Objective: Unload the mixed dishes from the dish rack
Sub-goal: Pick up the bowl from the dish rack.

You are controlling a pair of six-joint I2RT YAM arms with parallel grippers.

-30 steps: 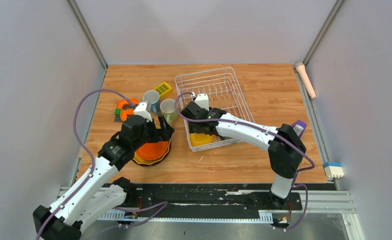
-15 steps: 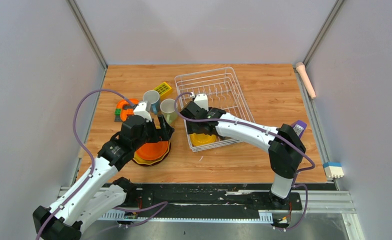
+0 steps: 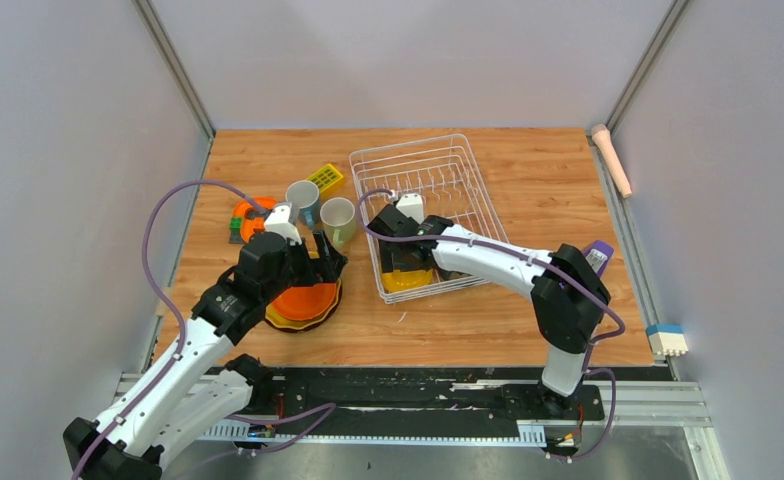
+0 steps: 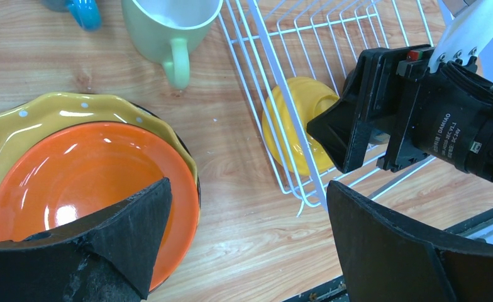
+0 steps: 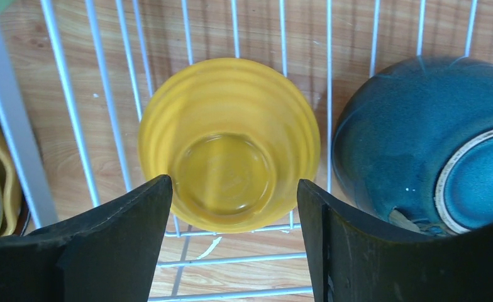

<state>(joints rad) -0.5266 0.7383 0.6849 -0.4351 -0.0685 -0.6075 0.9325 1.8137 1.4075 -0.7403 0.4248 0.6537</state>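
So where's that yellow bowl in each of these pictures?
Top external: yellow bowl in the near left corner of the rack.
Left wrist: yellow bowl right of centre, behind the rack's wires.
Right wrist: yellow bowl at centre, with a dark bowl to its right.
Shared landmark: the white wire rack holding it shows in all three views.

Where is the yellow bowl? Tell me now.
Top view: the yellow bowl lies in the near-left corner of the dish rack, beside the dark bowl, directly under the open right gripper.
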